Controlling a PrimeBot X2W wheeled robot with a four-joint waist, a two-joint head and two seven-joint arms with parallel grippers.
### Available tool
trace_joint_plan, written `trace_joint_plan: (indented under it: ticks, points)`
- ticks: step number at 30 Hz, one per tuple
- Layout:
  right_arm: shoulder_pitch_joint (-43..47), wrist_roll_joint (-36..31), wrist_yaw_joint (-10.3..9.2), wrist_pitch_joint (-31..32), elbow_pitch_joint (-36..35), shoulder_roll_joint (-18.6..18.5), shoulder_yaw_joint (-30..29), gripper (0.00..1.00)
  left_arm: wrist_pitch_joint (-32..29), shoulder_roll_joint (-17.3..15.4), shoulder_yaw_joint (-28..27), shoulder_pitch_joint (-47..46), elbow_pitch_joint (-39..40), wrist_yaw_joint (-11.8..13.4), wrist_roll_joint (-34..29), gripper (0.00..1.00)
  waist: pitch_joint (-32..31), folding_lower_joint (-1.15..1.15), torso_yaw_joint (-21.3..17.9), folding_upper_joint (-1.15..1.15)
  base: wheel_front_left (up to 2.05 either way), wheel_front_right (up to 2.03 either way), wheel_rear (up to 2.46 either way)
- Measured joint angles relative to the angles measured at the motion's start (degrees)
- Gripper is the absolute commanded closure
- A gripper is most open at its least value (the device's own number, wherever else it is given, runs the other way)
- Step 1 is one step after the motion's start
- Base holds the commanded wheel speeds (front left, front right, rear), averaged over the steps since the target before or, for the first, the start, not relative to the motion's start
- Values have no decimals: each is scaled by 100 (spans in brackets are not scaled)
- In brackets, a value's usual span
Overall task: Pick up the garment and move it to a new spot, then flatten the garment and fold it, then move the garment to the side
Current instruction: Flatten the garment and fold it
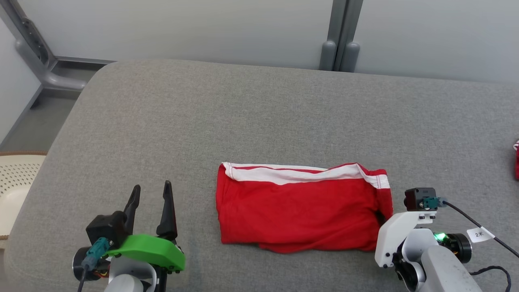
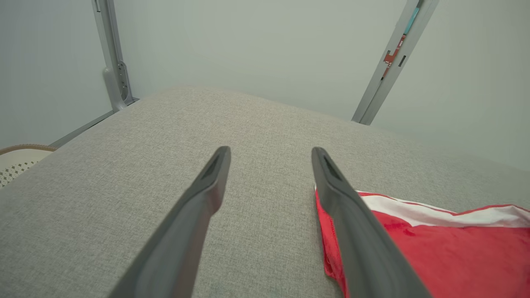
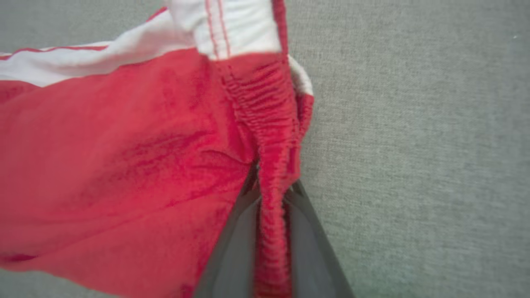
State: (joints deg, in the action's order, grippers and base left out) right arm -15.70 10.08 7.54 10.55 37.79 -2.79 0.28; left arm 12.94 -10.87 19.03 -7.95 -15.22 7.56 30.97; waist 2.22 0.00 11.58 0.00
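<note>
The garment [image 1: 300,207] is a pair of red shorts with a white stripe, folded into a rough rectangle on the grey cushion [image 1: 259,121]. In the right wrist view my right gripper [image 3: 273,186] is shut on the garment's [image 3: 124,157] gathered red waistband at its right edge. In the head view the white right wrist [image 1: 409,239] sits at that edge, with the fingers hidden under it. Left of the garment my left gripper [image 1: 151,194] stands open, holding nothing. Between its dark fingers [image 2: 198,207] lies bare cushion, and the garment [image 2: 434,248] lies just to their right.
The cushion's far edge meets a pale wall with grey metal posts [image 1: 340,36]. A cream perforated basket [image 1: 16,182] stands off the cushion's left edge. A bit of another red cloth [image 1: 516,160] shows at the right edge. A black cable [image 1: 482,231] trails from the right wrist.
</note>
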Motion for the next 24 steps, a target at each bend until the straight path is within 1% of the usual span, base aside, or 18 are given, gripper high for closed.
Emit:
trace_joint_plan:
  ticks: [5,12,16,20,24]
  points:
    - [-122,97,0,-111,66,-33,-102,100,0,0,31,1,38,21,0,0,-33,0,-132,0,0,0,0]
    - [-10,390,0,-55,-88,-500,-511,100,-2,22,119,1,85,29,0,0,-69,0,-286,0,0,0,0]
    - [158,572,-1,-2,-259,-613,-660,100,-9,35,147,2,92,34,0,0,-50,0,-349,0,0,0,0]
    - [248,814,-3,101,-631,-564,-550,100,-9,33,156,2,93,49,0,0,-37,0,-395,0,0,0,0]
    - [282,1166,-5,279,-1217,-432,-171,100,-11,33,178,1,100,51,8,0,-42,0,-400,0,0,0,0]
